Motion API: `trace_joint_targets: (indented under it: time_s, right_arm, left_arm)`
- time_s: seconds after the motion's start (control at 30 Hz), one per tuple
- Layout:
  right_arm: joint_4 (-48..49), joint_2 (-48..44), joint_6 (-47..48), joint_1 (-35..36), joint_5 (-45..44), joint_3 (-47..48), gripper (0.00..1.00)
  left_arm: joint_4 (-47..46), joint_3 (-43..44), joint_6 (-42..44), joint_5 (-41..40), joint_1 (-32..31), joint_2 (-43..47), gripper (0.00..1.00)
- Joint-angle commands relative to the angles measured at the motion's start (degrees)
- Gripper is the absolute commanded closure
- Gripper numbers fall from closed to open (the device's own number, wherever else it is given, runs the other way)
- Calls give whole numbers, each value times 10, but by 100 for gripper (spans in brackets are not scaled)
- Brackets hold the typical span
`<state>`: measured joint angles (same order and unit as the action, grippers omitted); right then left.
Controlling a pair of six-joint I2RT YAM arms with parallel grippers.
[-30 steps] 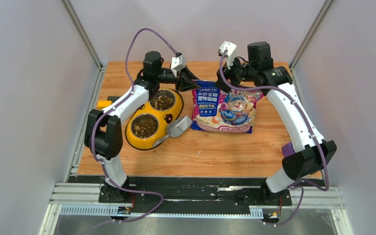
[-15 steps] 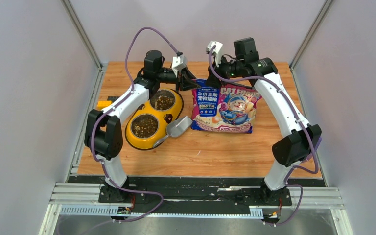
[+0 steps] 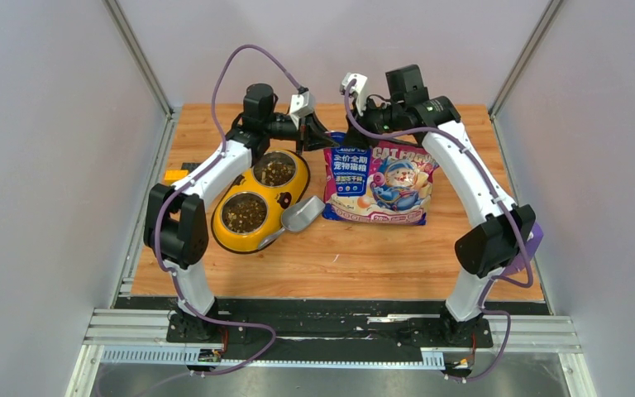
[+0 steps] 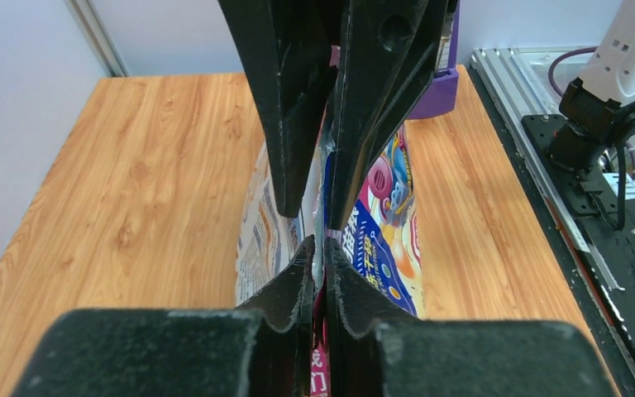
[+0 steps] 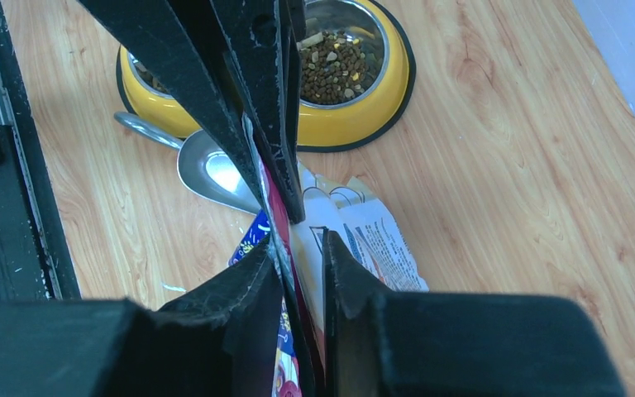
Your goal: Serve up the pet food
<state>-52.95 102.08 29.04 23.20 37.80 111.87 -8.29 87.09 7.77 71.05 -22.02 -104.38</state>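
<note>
The pet food bag (image 3: 380, 182), glossy pink and blue with a cartoon animal, stands tilted on the wooden table. My left gripper (image 3: 324, 141) pinches its top left corner; in the left wrist view the left gripper (image 4: 321, 246) is shut on the bag's (image 4: 380, 248) thin edge. My right gripper (image 3: 362, 131) sits just beside it on the top edge. The right wrist view shows the right gripper (image 5: 298, 244) narrowed onto the bag's (image 5: 372, 240) upper layers. Brown kibble (image 3: 274, 171) fills both steel bowls, the nearer one (image 5: 335, 62) showing in the right wrist view.
The yellow double-bowl feeder (image 3: 223, 236) lies left of the bag, its rim (image 5: 355, 128) showing in the right wrist view. A grey scoop (image 3: 298, 217) rests against it. A small orange block (image 3: 175, 174) sits at the table's left edge. A purple part (image 3: 533, 240) is near the right arm.
The right arm swung left along the bag's top edge to beside the left gripper, and its jaws narrowed onto the bag. The left jaws closed on the corner.
</note>
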Motion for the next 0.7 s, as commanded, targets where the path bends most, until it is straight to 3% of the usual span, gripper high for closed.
trace_joint_targets:
  time_s: [0.0, 0.1, 0.2, 0.27, 0.37, 0.4, 0.5, 0.67]
  right_arm:
    - [11, 15, 7, 7, 6, 33, 76]
    - [11, 16, 9, 9, -3, 27, 78]
    - [12, 13, 10, 10, -11, 21, 93]
    - [11, 10, 9, 11, -14, 20, 100]
    - [11, 6, 12, 14, -18, 17, 100]
    - [10, 4, 15, 14, -18, 14, 100]
    - [10, -8, 31, 15, -37, 1, 100]
    - [16, -48, 85, 15, -98, -45, 100]
  left_arm:
    - [-16, 33, 2, 5, 6, -2, 87]
    - [-16, 35, 2, 3, 8, -1, 76]
    - [-17, 40, 2, 3, 8, -2, 75]
    - [-16, 43, 2, 7, 9, -3, 77]
    - [-16, 44, 11, 26, 9, -4, 97]
    - [-15, 44, 12, 28, 9, -3, 99]
    - [-2, 42, 32, 32, 12, 0, 100]
    - [117, 46, 127, 20, 25, 13, 100]
